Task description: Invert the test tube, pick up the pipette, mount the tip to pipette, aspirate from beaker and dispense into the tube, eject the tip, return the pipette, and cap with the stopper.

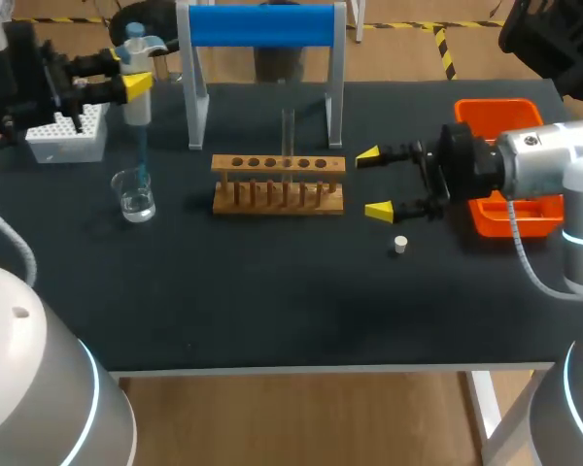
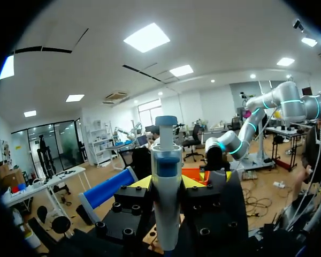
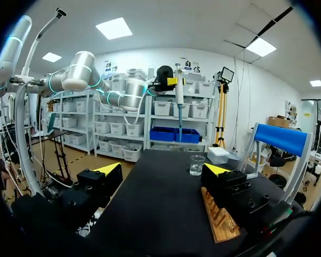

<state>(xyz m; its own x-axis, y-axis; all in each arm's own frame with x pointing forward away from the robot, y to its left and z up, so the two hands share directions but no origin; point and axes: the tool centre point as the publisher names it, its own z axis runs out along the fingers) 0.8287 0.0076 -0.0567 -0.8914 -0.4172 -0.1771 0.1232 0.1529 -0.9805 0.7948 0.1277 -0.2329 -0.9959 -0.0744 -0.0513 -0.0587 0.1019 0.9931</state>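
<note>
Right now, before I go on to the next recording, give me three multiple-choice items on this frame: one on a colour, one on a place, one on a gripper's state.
1. The tray by the right arm is: A blue; B orange; C green.
2. The stopper lies: A on the table, beside the right gripper; B in the tray; C on the tray's rim.
3. The right gripper is: A shut on the stopper; B shut on the tray's rim; C open and empty.

Answers:
1 B, it shows orange in the head view.
2 A, it sits on the bare table, apart from the tray.
3 C, its yellow tips stand wide apart with nothing between them.
</note>
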